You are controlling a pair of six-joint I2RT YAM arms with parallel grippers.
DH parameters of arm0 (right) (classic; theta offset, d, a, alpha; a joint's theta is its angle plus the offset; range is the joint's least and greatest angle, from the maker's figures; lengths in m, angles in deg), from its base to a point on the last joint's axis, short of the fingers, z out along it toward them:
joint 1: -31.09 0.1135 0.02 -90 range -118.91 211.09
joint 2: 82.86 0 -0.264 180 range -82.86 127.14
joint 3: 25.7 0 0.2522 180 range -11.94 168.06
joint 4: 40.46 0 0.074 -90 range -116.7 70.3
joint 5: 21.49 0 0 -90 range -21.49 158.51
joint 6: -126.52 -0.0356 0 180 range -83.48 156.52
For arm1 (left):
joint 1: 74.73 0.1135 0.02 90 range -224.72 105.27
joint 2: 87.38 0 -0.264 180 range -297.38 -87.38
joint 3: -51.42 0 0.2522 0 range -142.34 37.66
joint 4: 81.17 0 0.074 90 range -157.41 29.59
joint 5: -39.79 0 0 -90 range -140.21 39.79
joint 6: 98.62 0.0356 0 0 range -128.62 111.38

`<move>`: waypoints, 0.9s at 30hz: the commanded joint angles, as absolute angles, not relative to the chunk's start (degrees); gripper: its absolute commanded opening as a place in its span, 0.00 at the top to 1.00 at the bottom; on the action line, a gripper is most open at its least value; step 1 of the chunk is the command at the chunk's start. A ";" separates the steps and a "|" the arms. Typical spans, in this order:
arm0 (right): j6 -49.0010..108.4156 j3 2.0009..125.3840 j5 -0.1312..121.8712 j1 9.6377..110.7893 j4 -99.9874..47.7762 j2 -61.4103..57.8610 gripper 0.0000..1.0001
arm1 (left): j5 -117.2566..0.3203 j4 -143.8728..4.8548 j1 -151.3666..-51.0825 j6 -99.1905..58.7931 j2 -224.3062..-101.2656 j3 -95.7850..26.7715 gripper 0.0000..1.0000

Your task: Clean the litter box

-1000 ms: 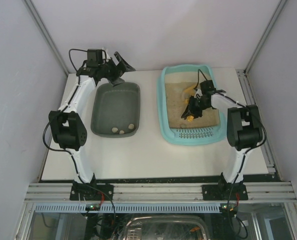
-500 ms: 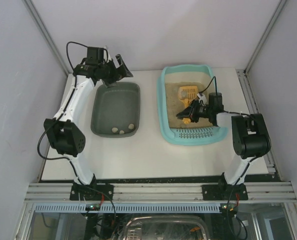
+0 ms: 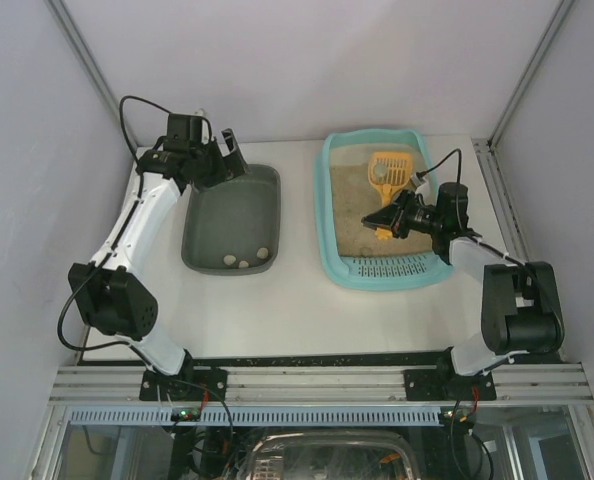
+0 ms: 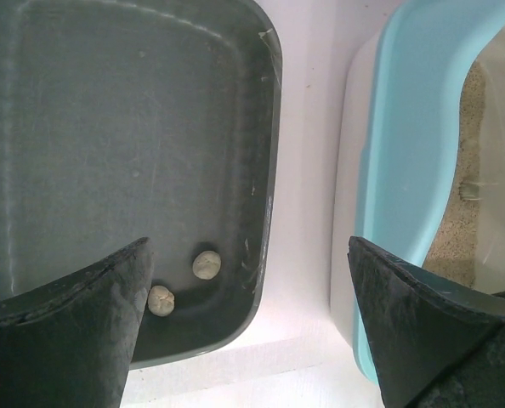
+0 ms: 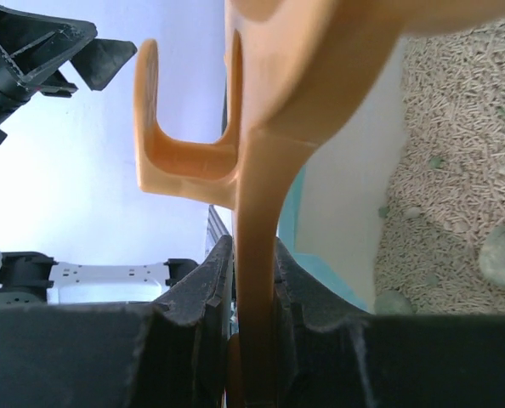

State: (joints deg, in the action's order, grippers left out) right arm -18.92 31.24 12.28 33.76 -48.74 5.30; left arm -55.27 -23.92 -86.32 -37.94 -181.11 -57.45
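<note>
The right gripper point(image 3: 385, 220) is clamping the scoop point(image 3: 387, 172) by its handle above the litter box point(image 3: 326, 215), sitting right of frame centre, while the left gripper point(image 3: 229, 158) is hovering wide open and empty at the tub's point(image 3: 227, 215) upper edge.

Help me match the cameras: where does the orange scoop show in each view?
Top external: orange scoop over the litter box's far half, handle in the right claw.
Left wrist: not in it.
Right wrist: its handle runs up the centre, between the claw's fingers.
Shared landmark: the litter box's teal rim, in all three views.
</note>
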 commanded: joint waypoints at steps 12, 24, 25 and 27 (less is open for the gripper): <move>-18.20 29.74 11.15 33.49 -47.16 2.68 1.00 | -56.68 -28.67 -82.96 -38.12 -177.13 -55.43 0.00; -25.81 26.59 8.88 31.45 -55.18 1.25 1.00 | -57.83 -28.98 -82.07 -38.52 -176.57 -55.11 0.00; -28.20 25.29 9.06 30.69 -60.02 2.02 1.00 | -57.60 -29.04 -81.94 -38.52 -176.32 -55.07 0.00; -20.08 29.01 9.37 35.66 -48.38 2.59 1.00 | -57.48 -29.39 -81.75 -38.71 -176.01 -54.75 0.00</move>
